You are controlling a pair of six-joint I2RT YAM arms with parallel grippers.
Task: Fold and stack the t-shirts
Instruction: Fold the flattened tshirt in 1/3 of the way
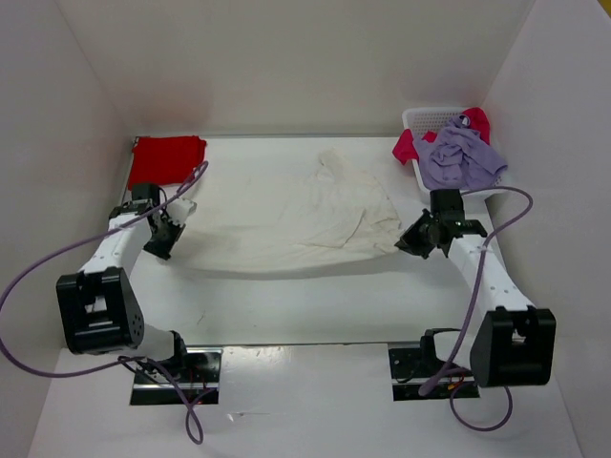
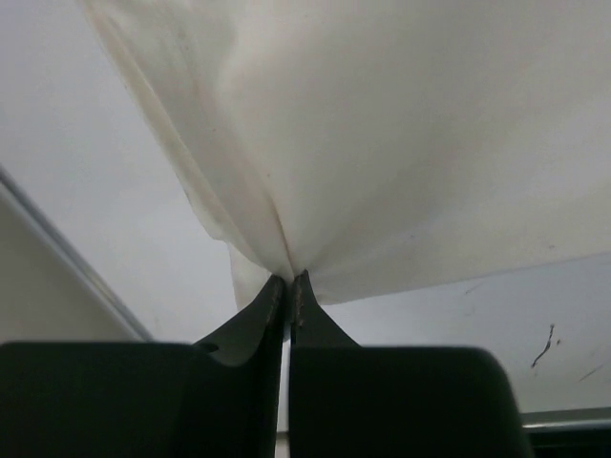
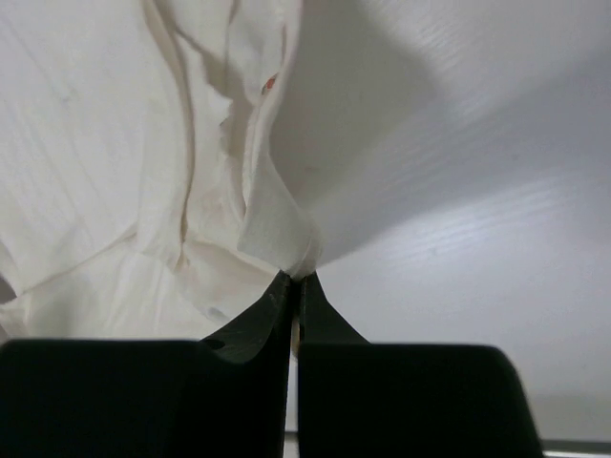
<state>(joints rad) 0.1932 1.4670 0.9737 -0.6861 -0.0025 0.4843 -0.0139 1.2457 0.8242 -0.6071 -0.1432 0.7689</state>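
- Red cloth at far left: the red t-shirt [image 1: 166, 159] lies folded flat in the far left corner of the counter [image 1: 286, 305]. I judge it to be the base of the stack, parked clear of the working area.
- Left end effector [image 2: 289, 282]: clenched on the near-left corner of the off-white t-shirt [image 1: 315, 215]. Cloth fans out taut from the closed tips.
- Off-white t-shirt: spread across the middle of the counter, smoother on the left and rumpled toward the right. Its near edge appears slightly raised between the two grips. Pinching both near corners probably lets the arms pull the cloth flat or carry that edge over for a fold.
- Right end effector [image 3: 294, 277]: clenched on the near-right corner of the same shirt, with a bunched fold caught at the tips.
- Far right: white mesh basket [image 1: 425, 118]. The lavender t-shirt [image 1: 463, 160] spills over its front rim, and the pinkish-red t-shirt [image 1: 407, 147] shows beside and behind it. Both are unfolded and waiting.
- Writing: none legible. A small orange-red speck shows on the cloth in the right wrist view, too small to identify.
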